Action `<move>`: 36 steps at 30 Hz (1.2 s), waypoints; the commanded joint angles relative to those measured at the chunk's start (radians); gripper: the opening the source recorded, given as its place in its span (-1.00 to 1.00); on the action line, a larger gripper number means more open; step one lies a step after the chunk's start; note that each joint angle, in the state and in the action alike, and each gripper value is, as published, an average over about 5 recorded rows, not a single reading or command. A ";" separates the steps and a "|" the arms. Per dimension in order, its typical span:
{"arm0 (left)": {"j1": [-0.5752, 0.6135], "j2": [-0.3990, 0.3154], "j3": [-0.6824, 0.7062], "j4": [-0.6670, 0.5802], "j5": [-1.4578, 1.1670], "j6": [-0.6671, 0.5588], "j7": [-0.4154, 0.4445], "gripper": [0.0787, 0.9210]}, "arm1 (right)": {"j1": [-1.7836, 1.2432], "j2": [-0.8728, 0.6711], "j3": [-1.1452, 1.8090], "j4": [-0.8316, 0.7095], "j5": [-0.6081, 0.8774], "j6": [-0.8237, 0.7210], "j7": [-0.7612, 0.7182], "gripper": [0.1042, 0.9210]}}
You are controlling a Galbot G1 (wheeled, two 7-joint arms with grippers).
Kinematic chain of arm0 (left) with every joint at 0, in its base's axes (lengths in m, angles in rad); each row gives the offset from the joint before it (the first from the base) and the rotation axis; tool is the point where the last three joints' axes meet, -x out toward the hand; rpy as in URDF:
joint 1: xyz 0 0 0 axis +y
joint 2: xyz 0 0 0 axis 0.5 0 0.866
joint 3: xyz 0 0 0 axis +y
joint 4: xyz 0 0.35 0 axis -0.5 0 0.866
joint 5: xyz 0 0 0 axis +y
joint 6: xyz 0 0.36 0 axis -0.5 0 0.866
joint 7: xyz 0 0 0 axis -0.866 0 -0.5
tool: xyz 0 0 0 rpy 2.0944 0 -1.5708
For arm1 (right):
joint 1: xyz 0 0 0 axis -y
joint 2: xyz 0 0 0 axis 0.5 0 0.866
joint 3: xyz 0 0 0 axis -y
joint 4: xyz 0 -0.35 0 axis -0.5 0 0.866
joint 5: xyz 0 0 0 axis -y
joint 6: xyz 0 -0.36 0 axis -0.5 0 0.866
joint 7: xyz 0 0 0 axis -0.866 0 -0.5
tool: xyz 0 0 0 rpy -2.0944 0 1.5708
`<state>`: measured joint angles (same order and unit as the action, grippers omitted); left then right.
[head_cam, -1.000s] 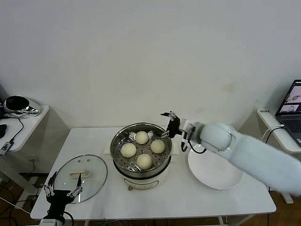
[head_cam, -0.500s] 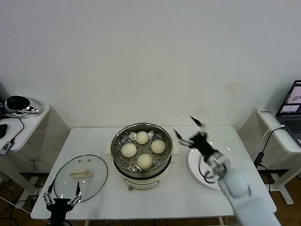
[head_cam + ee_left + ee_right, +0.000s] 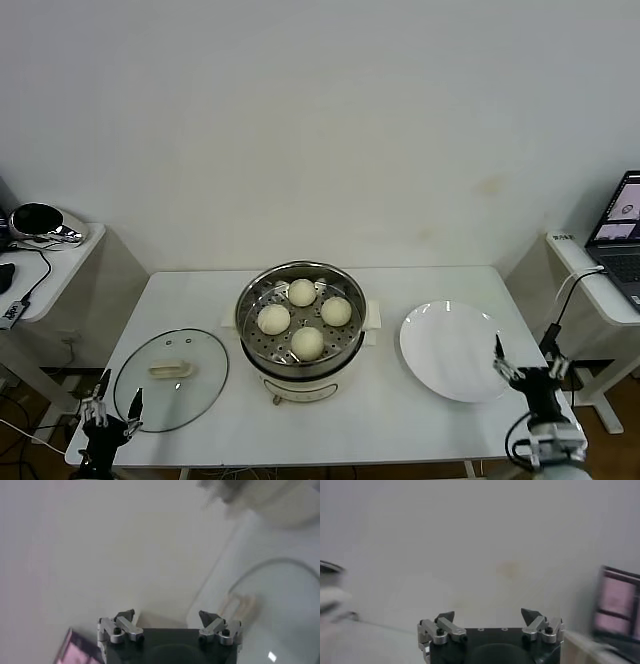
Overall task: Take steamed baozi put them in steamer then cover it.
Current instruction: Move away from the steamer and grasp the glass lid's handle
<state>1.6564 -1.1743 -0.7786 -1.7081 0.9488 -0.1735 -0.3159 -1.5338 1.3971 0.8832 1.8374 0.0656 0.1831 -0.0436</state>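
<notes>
At the middle of the white desk (image 3: 400, 420) stands the steamer (image 3: 302, 322), its shiny round pot open to the top on a cream-white base. Four steamed baozi (image 3: 304, 318) sit on the perforated tray inside, arranged in a diamond: one toward the wall, one toward the desk's front edge, one to each side, each near its neighbours.

The cover (image 3: 171, 378) lies flat on the desk to the robot's left of the steamer, well apart from the pot's rim, glass down and handle up. Its cream-white handle (image 3: 166, 369) is oblong, and the long axis runs roughly left to right, parallel to the desk's front edge. In the left wrist view the cover (image 3: 280, 605) shows blurred beyond the tool.

A flat white plate (image 3: 452, 350) rests on the robot's right of the steamer, just beside it, with nothing on it.

The left tool (image 3: 106, 421) sits low at the front left corner of the desk, near the cover's front edge but not touching it, its fingers spread wide and holding nothing. The right tool (image 3: 528, 367) sits low off the front right corner, near the plate's edge, fingers likewise spread wide and bare.

A side table (image 3: 50, 262) with a dark helmet-like object (image 3: 38, 222) stands to the far left, and a laptop (image 3: 618, 225) on a stand to the far right.
</notes>
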 commanded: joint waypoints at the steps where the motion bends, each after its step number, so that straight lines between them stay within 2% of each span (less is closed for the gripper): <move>1: -0.171 0.083 0.046 0.225 0.314 -0.020 -0.012 0.77 | -0.091 0.090 0.095 -0.009 -0.022 0.044 0.043 0.76; 21: -0.398 0.109 0.182 0.385 0.317 -0.014 0.004 0.77 | -0.113 0.114 0.102 0.048 -0.027 0.044 0.038 0.76; 31: -0.456 0.112 0.212 0.458 0.289 -0.018 0.002 0.77 | -0.114 0.123 0.097 0.041 -0.040 0.048 0.035 0.76; 36: -0.463 0.115 0.216 0.453 0.272 -0.023 0.005 0.76 | -0.115 0.125 0.089 0.037 -0.049 0.051 0.033 0.76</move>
<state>1.2406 -1.0669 -0.5850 -1.3032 1.2311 -0.1939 -0.3147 -1.6444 1.5174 0.9733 1.8763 0.0231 0.2306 -0.0109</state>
